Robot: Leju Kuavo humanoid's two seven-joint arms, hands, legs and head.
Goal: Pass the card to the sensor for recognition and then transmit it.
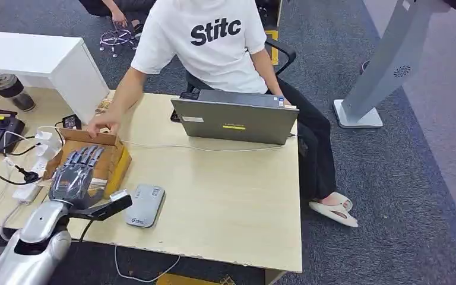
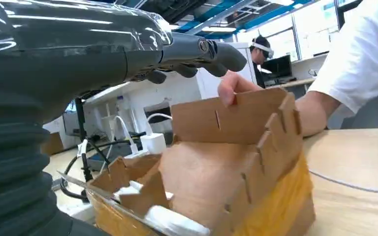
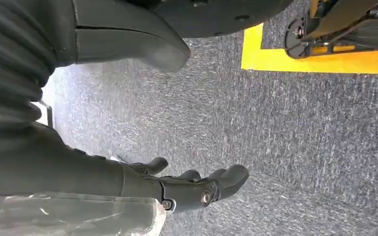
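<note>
I'm looking into an open-plan office, grey carpet floor (image 1: 392, 178), pale wood table (image 1: 231, 196) with a laptop (image 1: 234, 120) and trailing cables, a person in a white T-shirt (image 1: 214, 35) on a swivel chair, white cabinet (image 1: 47, 59), monitors (image 2: 278, 66) by bright windows behind

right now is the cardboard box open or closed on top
Open. The cardboard box has no lid over it, and white items lie inside. The left hand hovers above it while a person's hand holds its far edge.
</note>
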